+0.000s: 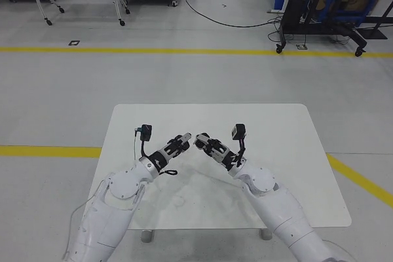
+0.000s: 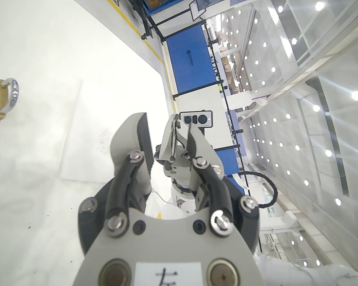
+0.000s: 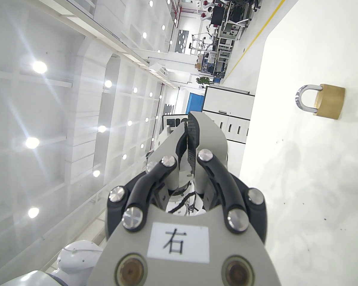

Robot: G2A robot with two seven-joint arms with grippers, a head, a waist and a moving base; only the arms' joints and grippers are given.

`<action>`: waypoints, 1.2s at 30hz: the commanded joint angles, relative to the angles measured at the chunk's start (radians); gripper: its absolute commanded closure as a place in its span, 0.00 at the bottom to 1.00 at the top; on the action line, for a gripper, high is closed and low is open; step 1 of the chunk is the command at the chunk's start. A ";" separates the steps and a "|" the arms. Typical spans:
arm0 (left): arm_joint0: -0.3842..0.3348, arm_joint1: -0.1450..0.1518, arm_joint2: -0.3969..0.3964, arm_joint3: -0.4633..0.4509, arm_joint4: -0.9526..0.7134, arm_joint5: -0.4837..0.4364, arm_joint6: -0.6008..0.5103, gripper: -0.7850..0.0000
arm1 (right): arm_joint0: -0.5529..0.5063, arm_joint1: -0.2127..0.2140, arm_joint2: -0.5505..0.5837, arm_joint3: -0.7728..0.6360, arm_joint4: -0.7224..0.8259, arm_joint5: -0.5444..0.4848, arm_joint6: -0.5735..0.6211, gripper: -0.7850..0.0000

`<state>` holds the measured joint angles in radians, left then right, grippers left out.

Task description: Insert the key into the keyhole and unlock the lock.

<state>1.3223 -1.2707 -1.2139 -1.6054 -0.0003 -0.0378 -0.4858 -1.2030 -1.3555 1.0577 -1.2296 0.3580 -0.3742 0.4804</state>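
The left gripper [image 2: 166, 121] has its jaws standing apart, and the dark pad of one finger [image 2: 131, 141] faces inward. Beyond the jaws, in line with the gap between them, is the right gripper [image 2: 174, 127]. It points back toward them, its own fingers look pressed together, and a small black camera [image 2: 197, 119] sits just beside it. The lock [image 2: 1, 101] lies flat on the white table [image 2: 32, 46]. It is outside the jaw with the broad pad and well apart from it. Its body is brass and its shackle is silver. A pale sheet [image 2: 74, 138] lies on the table between the lock and that jaw.
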 commanded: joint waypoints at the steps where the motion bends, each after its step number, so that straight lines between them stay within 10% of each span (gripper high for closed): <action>1: 0.005 -0.001 -0.009 0.002 -0.054 -0.010 -0.006 0.00 | 0.000 0.000 0.000 0.000 0.000 0.000 0.000 1.00; 6: -0.005 0.000 -0.040 0.047 -0.224 -0.039 -0.111 0.64 | -0.010 0.002 0.011 -0.016 0.013 0.016 0.010 1.00; 15: -0.070 0.015 -0.024 0.099 -0.119 -0.118 -0.282 0.64 | -0.012 0.011 0.044 0.000 0.062 0.034 0.110 1.00; 27: -0.070 0.021 -0.003 0.094 -0.081 -0.116 -0.276 0.91 | -0.012 0.015 0.046 -0.001 0.068 0.056 0.186 1.00; 36: -0.067 0.026 0.005 0.077 -0.062 -0.094 -0.275 0.72 | -0.017 0.016 0.051 -0.005 0.072 0.047 0.177 1.00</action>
<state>1.2550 -1.2450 -1.2098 -1.5266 -0.0625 -0.1325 -0.7595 -1.2194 -1.3400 1.1088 -1.2345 0.4305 -0.3283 0.6569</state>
